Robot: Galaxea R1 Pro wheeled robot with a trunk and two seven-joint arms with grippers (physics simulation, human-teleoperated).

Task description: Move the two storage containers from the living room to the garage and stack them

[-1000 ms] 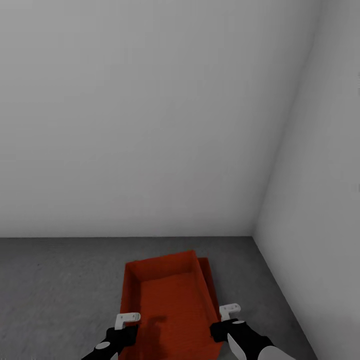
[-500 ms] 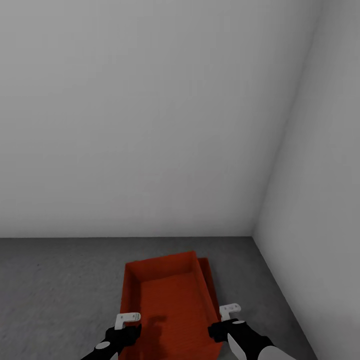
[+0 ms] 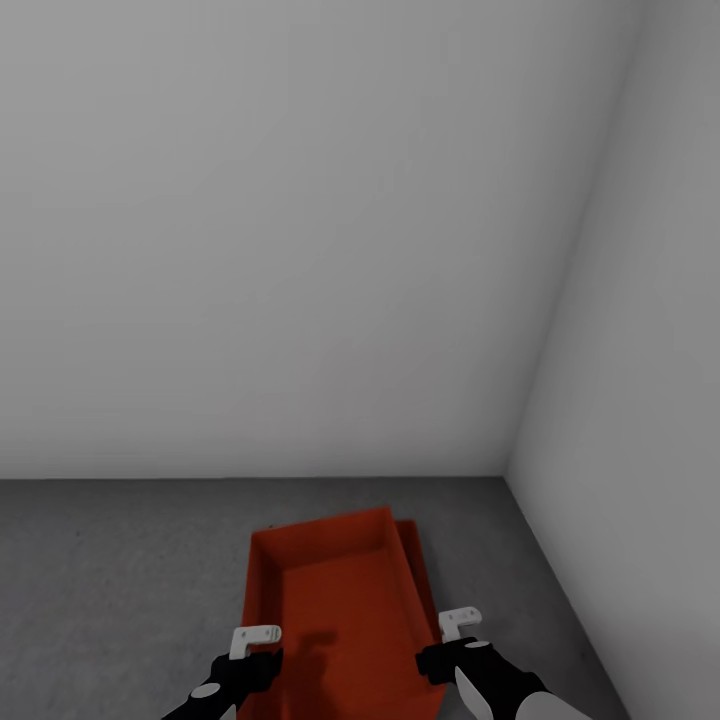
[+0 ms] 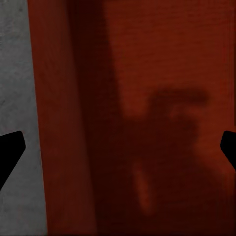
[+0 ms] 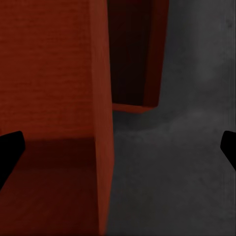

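- The upper container [image 3: 335, 620] sits skewed over the lower container [image 3: 415, 560], whose far corner pokes out just beside the upper one's far right corner, on the side toward the right-hand wall [image 3: 640, 450]; judged from that, the stack is made but not squared up
- Both containers lie on the grey concrete floor [image 3: 110, 570] near the room's corner, a short way off the back wall [image 3: 300, 250], so the task's things look to be in the garage as wanted
- The left claw [image 3: 255, 640] hangs over the upper container's left wall; in the left wrist view its dark fingertips [image 4: 10, 152] stand far apart at the frame edges, spread wide, gripping nothing, with the wall [image 4: 59, 123] and the shadowed inside of the container between them
- The right claw [image 3: 458, 625] hangs over the upper container's right wall; in the right wrist view its fingertips [image 5: 10, 150] are likewise spread wide and free of the wall [image 5: 101, 123], with bare floor [image 5: 177, 162] and the lower container [image 5: 135, 59] on the outer side
- Whether either claw brushes the rim I cannot tell
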